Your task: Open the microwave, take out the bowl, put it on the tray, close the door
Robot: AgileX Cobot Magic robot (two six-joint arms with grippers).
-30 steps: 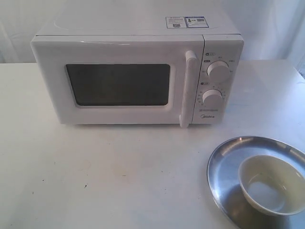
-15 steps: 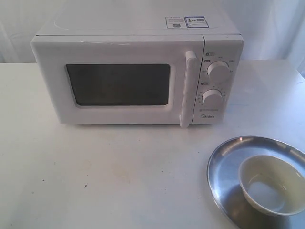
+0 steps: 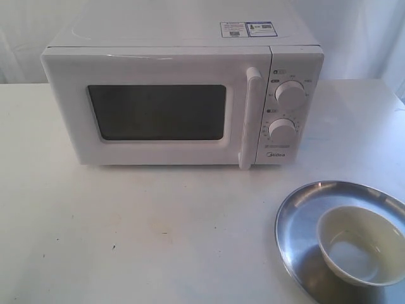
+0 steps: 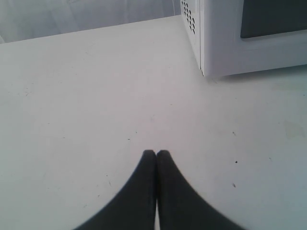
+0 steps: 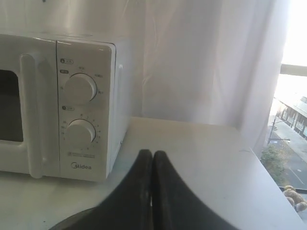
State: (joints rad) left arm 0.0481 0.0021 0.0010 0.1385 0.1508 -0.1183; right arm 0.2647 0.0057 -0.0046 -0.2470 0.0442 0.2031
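The white microwave stands at the back of the table, its door shut flat against the body, handle upright. The white bowl sits upright inside the silver tray at the front right. Neither gripper shows in the exterior view. My left gripper is shut and empty over bare table, off the microwave's corner. My right gripper is shut and empty, hovering beside the microwave's dial panel; a dark curved edge of the tray shows beneath it.
The white table stretches in front of the microwave. A white curtain hangs behind. A window at the table's right edge looks onto a street.
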